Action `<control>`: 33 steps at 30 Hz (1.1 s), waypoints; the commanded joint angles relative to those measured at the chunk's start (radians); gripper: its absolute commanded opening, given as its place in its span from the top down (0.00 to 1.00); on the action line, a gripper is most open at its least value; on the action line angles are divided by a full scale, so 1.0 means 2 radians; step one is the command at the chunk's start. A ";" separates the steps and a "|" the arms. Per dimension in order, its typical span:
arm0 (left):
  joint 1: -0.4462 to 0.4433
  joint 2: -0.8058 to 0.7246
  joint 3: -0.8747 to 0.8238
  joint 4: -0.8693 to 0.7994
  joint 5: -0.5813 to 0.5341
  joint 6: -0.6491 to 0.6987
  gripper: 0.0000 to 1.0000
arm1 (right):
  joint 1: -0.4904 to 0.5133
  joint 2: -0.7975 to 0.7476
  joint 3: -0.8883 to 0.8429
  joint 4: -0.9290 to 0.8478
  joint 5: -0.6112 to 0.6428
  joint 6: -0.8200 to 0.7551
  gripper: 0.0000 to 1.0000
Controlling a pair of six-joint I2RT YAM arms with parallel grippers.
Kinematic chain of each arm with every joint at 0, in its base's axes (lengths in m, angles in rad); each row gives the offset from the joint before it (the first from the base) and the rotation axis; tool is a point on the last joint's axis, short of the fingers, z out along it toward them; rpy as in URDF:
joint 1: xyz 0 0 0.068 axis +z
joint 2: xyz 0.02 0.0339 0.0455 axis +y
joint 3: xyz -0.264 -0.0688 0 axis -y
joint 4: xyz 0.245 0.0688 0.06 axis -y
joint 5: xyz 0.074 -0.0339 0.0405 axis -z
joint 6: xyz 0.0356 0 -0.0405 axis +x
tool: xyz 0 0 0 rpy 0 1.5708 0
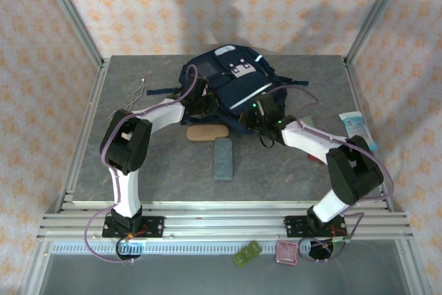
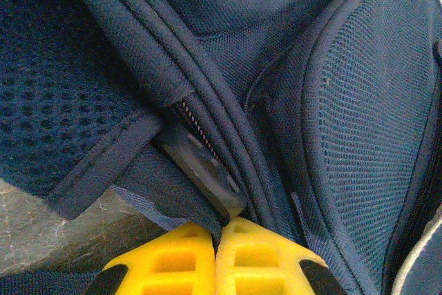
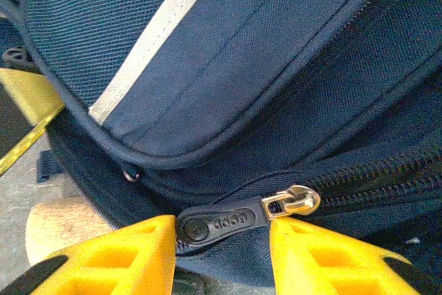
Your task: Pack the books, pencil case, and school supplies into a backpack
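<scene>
The navy backpack (image 1: 231, 77) lies at the back middle of the table. My left gripper (image 1: 200, 99) is at its left side, and its yellow fingers (image 2: 173, 260) are shut on a fold of the backpack's fabric (image 2: 207, 205) beside a zip. My right gripper (image 1: 253, 119) is at the bag's front edge. It stands open with the black zip pull (image 3: 221, 222) and its metal slider (image 3: 297, 202) lying between the fingertips. The tan oblong case (image 1: 207, 132) and the grey-blue flat case (image 1: 223, 158) lie on the table in front of the bag. The books are hidden.
A pale blue-and-white packet (image 1: 358, 129) lies at the right edge and a thin bent wire (image 1: 138, 91) at the back left. A small green piece (image 1: 246, 253) and a pink one (image 1: 286, 252) sit below the front rail. Open tabletop lies in front of the cases.
</scene>
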 commanded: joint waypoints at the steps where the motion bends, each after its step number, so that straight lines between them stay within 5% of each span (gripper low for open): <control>1: 0.003 -0.021 0.002 0.065 0.008 -0.006 1.00 | 0.000 0.020 0.025 -0.054 0.048 0.029 0.58; 12: 0.000 -0.020 0.001 0.064 0.006 -0.003 1.00 | 0.000 0.000 0.039 -0.132 0.113 0.046 0.84; 16: 0.000 -0.020 -0.004 0.067 0.005 -0.003 1.00 | 0.000 -0.033 0.036 -0.136 0.122 0.040 0.82; 19: -0.001 -0.019 -0.011 0.071 0.008 -0.006 1.00 | 0.000 -0.038 0.047 -0.129 0.112 0.029 0.71; 27: -0.003 -0.019 -0.014 0.074 0.007 -0.008 1.00 | -0.010 0.043 0.120 -0.124 0.086 -0.004 0.69; 33: -0.007 -0.015 -0.009 0.075 0.010 -0.009 1.00 | -0.021 0.079 0.145 -0.113 0.055 -0.024 0.58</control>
